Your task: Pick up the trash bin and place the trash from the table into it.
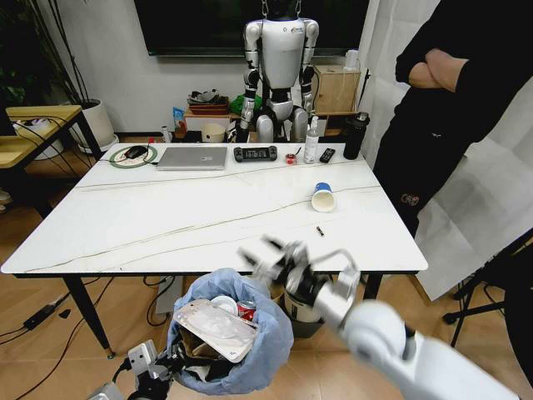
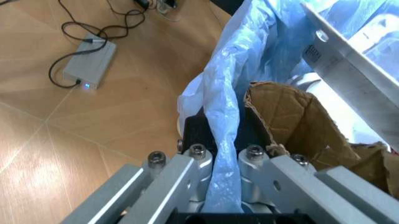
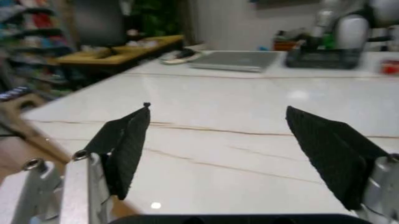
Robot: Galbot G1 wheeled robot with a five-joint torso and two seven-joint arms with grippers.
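Note:
The trash bin [image 1: 250,354], lined with a crinkled light-blue bag, hangs just below the table's [image 1: 166,225] near edge. My left gripper [image 1: 156,368] [image 2: 221,161] is shut on the bag's rim. Inside lie torn cardboard [image 2: 293,116], a whitish flat tray [image 1: 214,327], a white lid [image 1: 223,303] and a red can [image 1: 246,310]. My right gripper [image 1: 279,257] [image 3: 218,149] hovers open over the table's front edge, nothing between its black pads [image 3: 128,140]. A blue-white paper cup [image 1: 323,197] lies on its side at the right of the table, a tiny scrap [image 1: 320,231] nearer me.
Along the far edge sit a silver laptop [image 1: 192,158], black controller [image 1: 255,153], bottle [image 1: 311,142], remote [image 1: 327,155] and black flask [image 1: 355,136]. A person [image 1: 466,83] stands at the right. Another bin [image 1: 298,317] stands under the table. A grey box [image 2: 90,65] with cables lies on the floor.

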